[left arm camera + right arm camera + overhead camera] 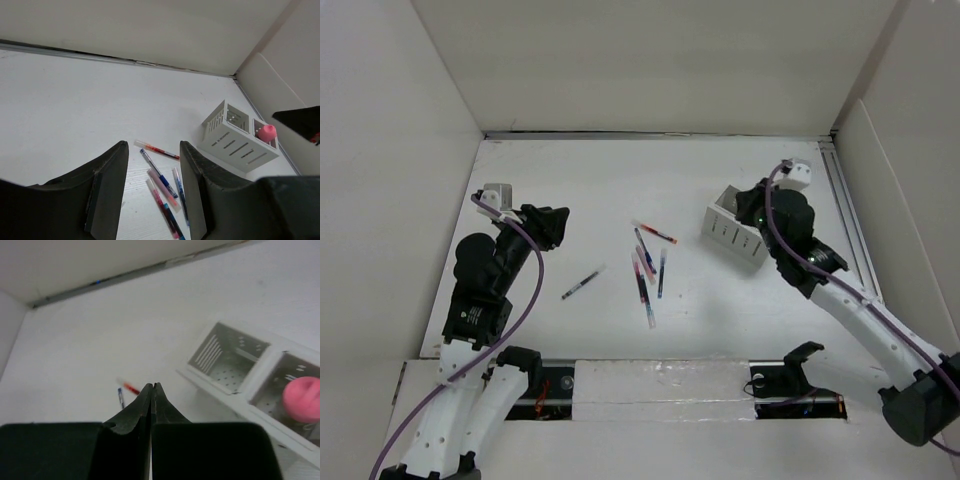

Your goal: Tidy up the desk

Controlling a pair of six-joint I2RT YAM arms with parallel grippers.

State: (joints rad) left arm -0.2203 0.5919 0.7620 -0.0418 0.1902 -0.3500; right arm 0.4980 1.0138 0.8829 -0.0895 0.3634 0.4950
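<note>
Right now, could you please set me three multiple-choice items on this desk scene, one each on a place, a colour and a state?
1. Where does the organizer stand on the desk? A) on its right side B) on its left side C) at its near edge
2. What colour is the lump in the organizer? A) green B) pink C) black
3. How is the right tool? A) open B) shut on the lump C) shut and empty

Answers: 1 A, it sits right of centre in the top view; 2 B, pink shows in one compartment; 3 C, its jaws meet with nothing between.
</note>
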